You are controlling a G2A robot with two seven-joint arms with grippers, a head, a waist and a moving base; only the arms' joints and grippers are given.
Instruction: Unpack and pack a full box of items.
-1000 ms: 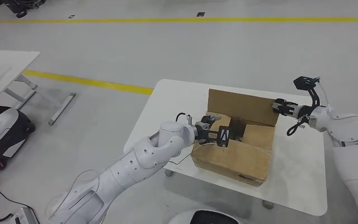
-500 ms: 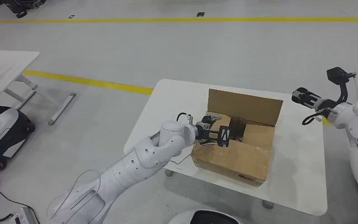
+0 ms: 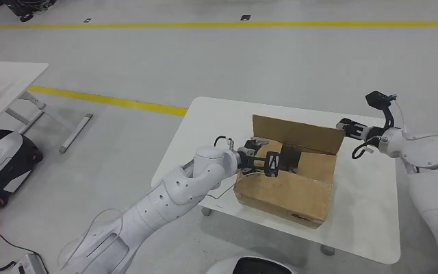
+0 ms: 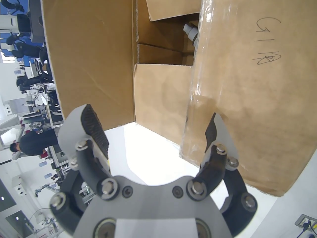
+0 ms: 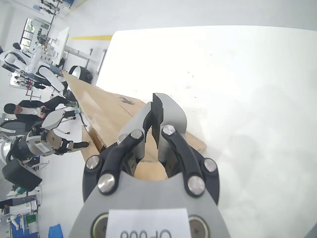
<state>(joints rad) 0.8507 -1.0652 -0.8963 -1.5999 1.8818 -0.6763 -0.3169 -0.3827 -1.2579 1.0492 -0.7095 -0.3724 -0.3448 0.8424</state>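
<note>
A brown cardboard box stands open on the white table, its back flap upright. My left gripper is open at the box's left end, level with the small side flap. In the left wrist view its fingers frame the gap between two flaps, and a taped flap with handwriting lies close by. A white bottle cap shows deep inside. My right gripper is shut at the back flap's right corner, with the flap running away beneath its fingertips.
Bare tabletop lies to the right of the box and behind it. A second white table stands far left across the floor. The box sits near the table's front edge.
My right gripper drew away from the back flap to the right, then came back to its right corner. The left gripper stayed at the box's left end.
</note>
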